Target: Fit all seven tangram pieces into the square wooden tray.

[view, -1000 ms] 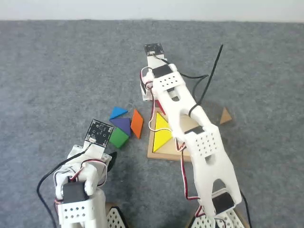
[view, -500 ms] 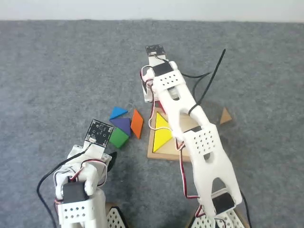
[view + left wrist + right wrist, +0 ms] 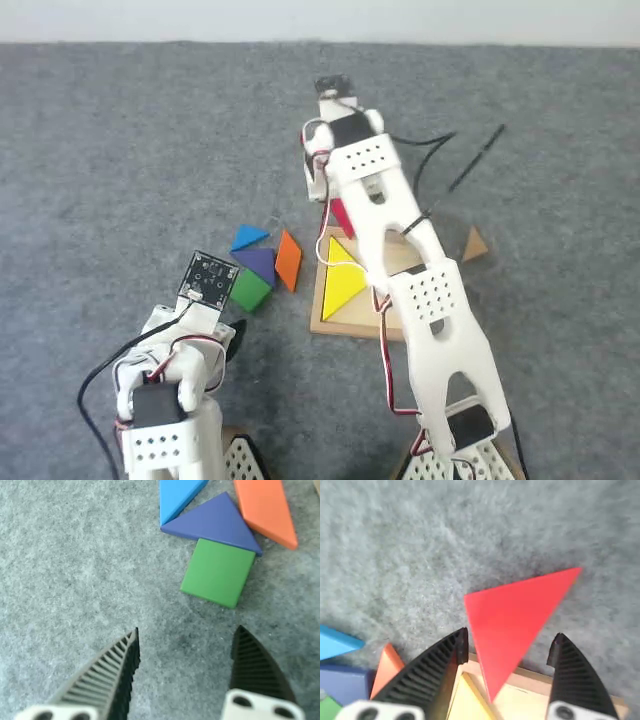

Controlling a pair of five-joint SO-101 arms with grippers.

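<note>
Red triangle (image 3: 341, 215) hidden under right arm (image 3: 430, 300), wooden tray (image 3: 326, 324) half covered

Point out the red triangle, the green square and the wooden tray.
red triangle (image 3: 512, 622): right wrist view, middle of its top face.
green square (image 3: 218, 572): left wrist view, centre of its top face.
wooden tray (image 3: 350, 324): high view, bare wood along the edge nearest the arms' bases.
</note>
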